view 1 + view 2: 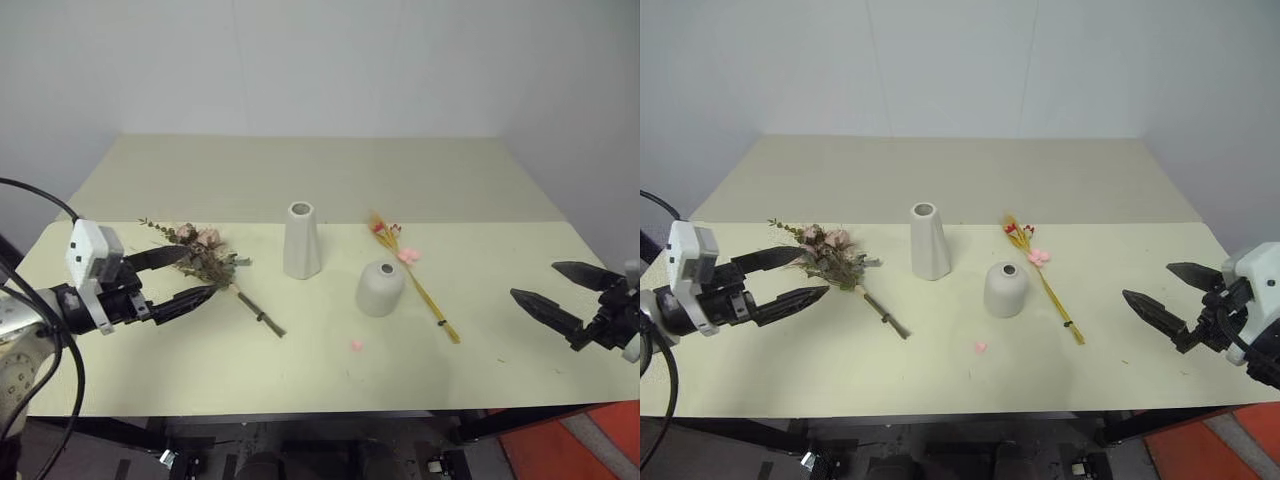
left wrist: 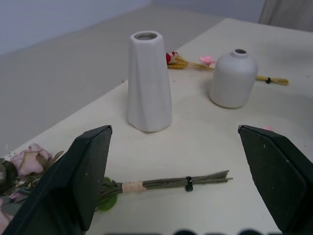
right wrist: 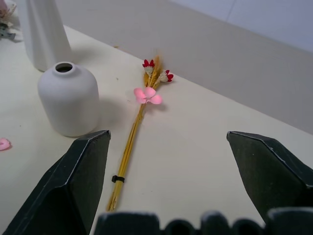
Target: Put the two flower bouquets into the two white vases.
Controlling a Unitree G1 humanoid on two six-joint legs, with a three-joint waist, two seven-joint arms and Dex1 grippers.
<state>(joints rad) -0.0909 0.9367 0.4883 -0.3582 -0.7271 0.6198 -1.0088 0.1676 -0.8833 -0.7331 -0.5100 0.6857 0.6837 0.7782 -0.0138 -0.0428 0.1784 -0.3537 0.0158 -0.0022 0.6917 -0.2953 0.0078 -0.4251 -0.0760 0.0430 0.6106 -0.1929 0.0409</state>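
Both arms raised; left tool (image 1: 185,274), right tool (image 1: 552,284) agape.

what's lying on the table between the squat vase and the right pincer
The yellow stalk bundle lies flat there, just right of the squat vase. Past it, bare table up to the open right pincer, seen in the left eye view.

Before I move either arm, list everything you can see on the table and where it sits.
Cream table: one, carries everything below.
Tall narrow white ceramic vase: one, upright, centre.
Short squat white ceramic vase: one, upright, right of the tall one, nearer.
Dusty-pink rose bouquet: one, lying flat, left side.
Slim golden-yellow stalk bouquet: one, red and pink blooms, lying flat, right of the squat vase.
Tiny loose pink bloom: one, near front edge.
Left gripper: black, open, by the roses.
Right gripper: black, open, far right.
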